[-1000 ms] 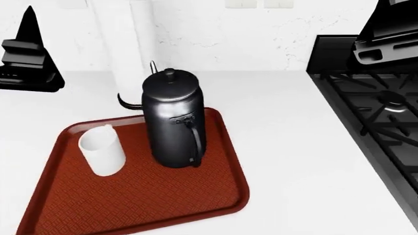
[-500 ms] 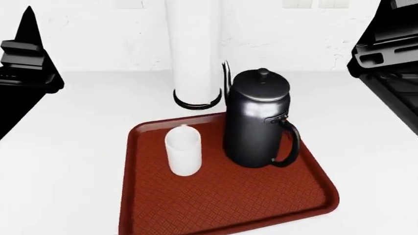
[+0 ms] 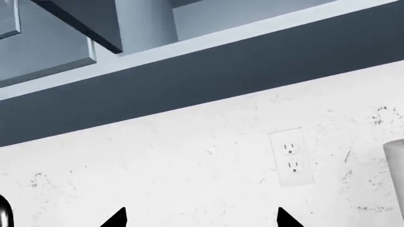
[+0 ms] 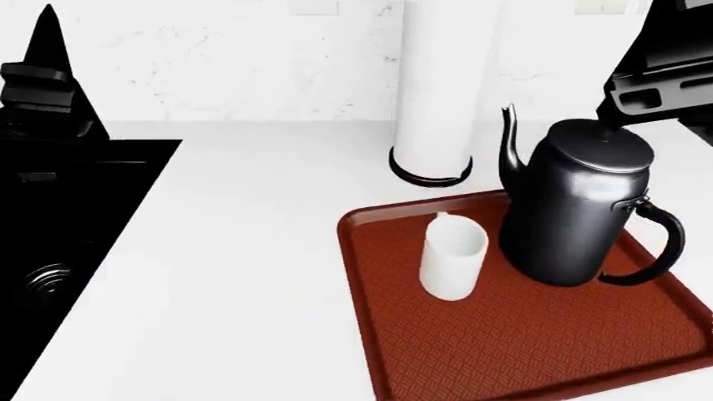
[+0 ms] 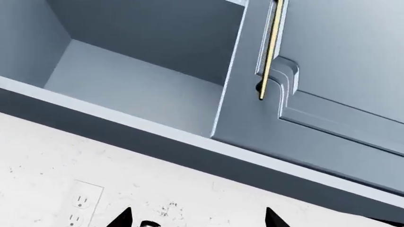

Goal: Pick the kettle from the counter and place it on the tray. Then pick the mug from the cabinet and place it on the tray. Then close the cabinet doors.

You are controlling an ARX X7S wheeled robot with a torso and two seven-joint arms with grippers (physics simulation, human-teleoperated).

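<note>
The kettle (image 4: 573,205) and mug (image 4: 452,257) are both parked on the tray (image 4: 468,351), so only the cabinet doors look left to be shut. The left gripper (image 3: 200,218) and right gripper (image 5: 197,218) are raised toward the open cabinet (image 5: 145,71), probably for that. Only 2 fingertips per gripper are shown, well apart with nothing pinched.

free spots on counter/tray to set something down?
Bare counter between the sink and the tray. Tray's front half is free. Crowded at its back: mug, kettle, white cylinder just behind.
</note>
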